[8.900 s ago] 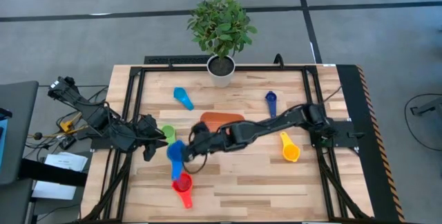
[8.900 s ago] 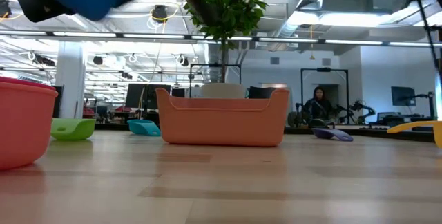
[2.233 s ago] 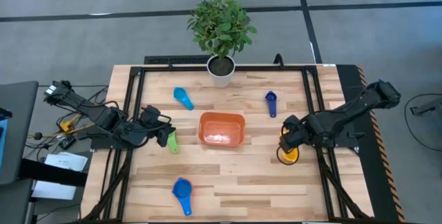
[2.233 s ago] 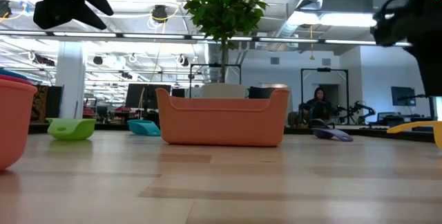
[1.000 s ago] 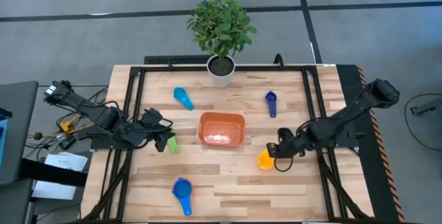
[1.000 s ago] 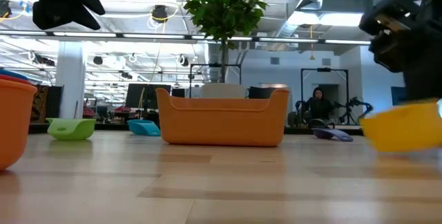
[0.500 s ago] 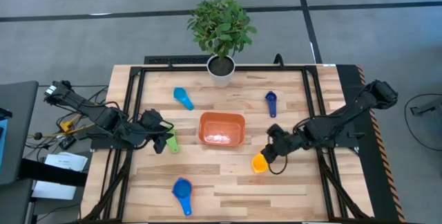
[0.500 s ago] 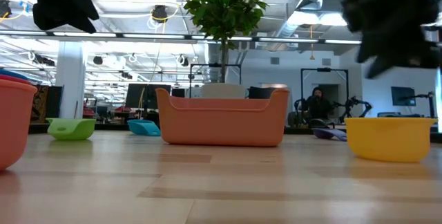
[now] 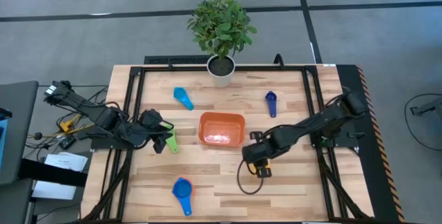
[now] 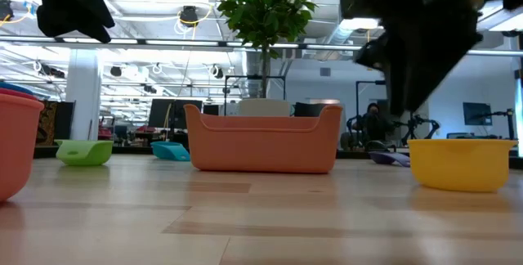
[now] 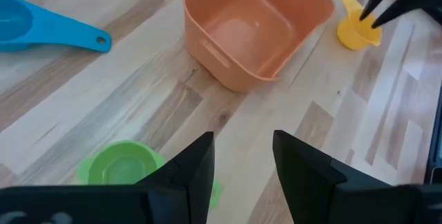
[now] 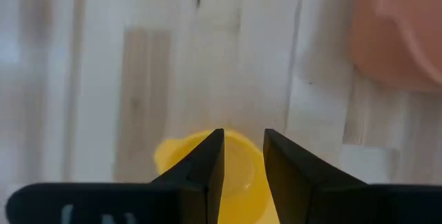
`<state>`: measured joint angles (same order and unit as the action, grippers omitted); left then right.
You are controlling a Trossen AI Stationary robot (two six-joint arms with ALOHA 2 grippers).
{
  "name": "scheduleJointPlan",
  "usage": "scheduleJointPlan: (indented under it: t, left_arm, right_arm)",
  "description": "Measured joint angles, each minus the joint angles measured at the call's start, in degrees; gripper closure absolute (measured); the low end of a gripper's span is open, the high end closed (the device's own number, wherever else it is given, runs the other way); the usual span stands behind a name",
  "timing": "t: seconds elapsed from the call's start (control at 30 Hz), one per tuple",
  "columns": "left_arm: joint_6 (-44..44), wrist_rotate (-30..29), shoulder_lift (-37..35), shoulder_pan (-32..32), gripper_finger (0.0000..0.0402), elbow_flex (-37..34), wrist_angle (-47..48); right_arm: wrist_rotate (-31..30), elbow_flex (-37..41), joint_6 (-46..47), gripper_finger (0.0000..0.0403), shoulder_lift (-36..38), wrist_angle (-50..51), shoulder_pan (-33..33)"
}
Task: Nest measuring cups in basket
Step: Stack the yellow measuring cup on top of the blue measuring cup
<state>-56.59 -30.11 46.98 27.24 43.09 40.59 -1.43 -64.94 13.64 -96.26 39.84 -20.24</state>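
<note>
Hovering right gripper (image 9: 254, 160) above unlabelled yellow cup (image 10: 454, 163)

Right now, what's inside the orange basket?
Nothing visible: the high view and left wrist view show the basket with a bare orange floor. The yellow cup sits outside it on the table, under the right gripper.

On my wooden bench (image 9: 290, 196), counted from above: one small orange plastic rounded-rectangular basket (image 9: 222, 128) and one leafy green plant in a white pot (image 9: 221, 68). Four plastic measuring cups lie singly: one light blue (image 9: 183, 98), one navy (image 9: 271, 103), one green (image 9: 170, 141), one yellow (image 10: 456, 163). One nested stack (image 9: 182, 195) shows blue on top; the low view gives it three layers, blue, red and orange. I have two hands, left (image 11: 242, 144) and right (image 12: 243, 137).
</note>
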Motion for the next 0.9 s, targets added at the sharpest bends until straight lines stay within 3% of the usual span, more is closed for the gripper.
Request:
scheduleJointPlan:
  t: [0.27,0.5,0.77,0.9]
  left_arm:
    - [-2.1,-1.9,0.0,0.0,0.0265,0.0,0.0]
    - [-2.7,-1.8,0.0,0.0,0.0265,0.0,0.2]
    - [-3.7,-1.9,0.0,0.0,0.0265,0.0,0.8]
    - [-3.0,-2.1,0.0,0.0,0.0265,0.0,0.9]
  right_arm:
    - [0.1,-4.7,-13.7,0.0280,-7.2,7.5,0.5]
    - [0.0,-4.9,-16.1,0.0296,-9.1,7.9,1.3]
    - [3.1,-5.0,0.2,0.0389,-8.6,3.5,2.1]
    - [7.7,-5.0,13.3,0.0376,-8.7,-3.6,1.7]
